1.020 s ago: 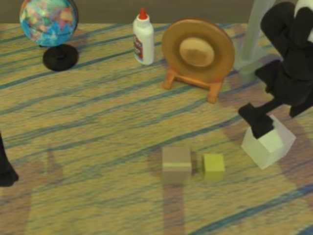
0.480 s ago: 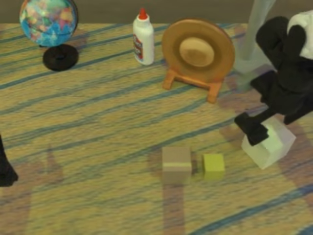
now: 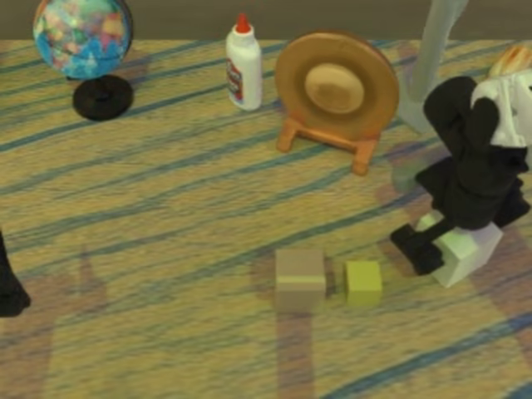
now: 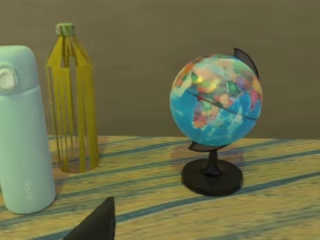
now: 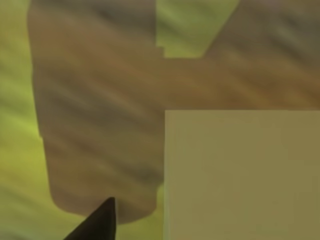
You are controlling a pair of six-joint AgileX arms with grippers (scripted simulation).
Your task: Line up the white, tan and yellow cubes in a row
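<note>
Three cubes sit on the striped surface (image 3: 166,216): the tan cube (image 3: 299,278) and the yellow cube (image 3: 363,282) lie close together, with a narrow gap, near the middle front. The white cube (image 3: 465,249) rests to their right, turned at an angle to them and a little farther back.

The right gripper (image 3: 428,245) is down at the white cube, its dark fingers (image 3: 413,246) low against the cube's left side while the arm's bulk covers the top. Whether the fingers are apart or clamped on the cube I cannot tell; the right wrist view shows only one pale cube face (image 5: 240,175) filling a corner and a single dark fingertip (image 5: 100,222).

The left gripper (image 3: 10,291) is parked at the surface's left edge, and its own view shows nothing of the state of its fingers.

The risks, as I judge them:
- An off-centre hold on the turned cube could let it twist or slip when lifted.
- Set down still rotated, it would spoil the row.
- Carried too low toward the yellow cube, it could knock that small block out of place.
</note>
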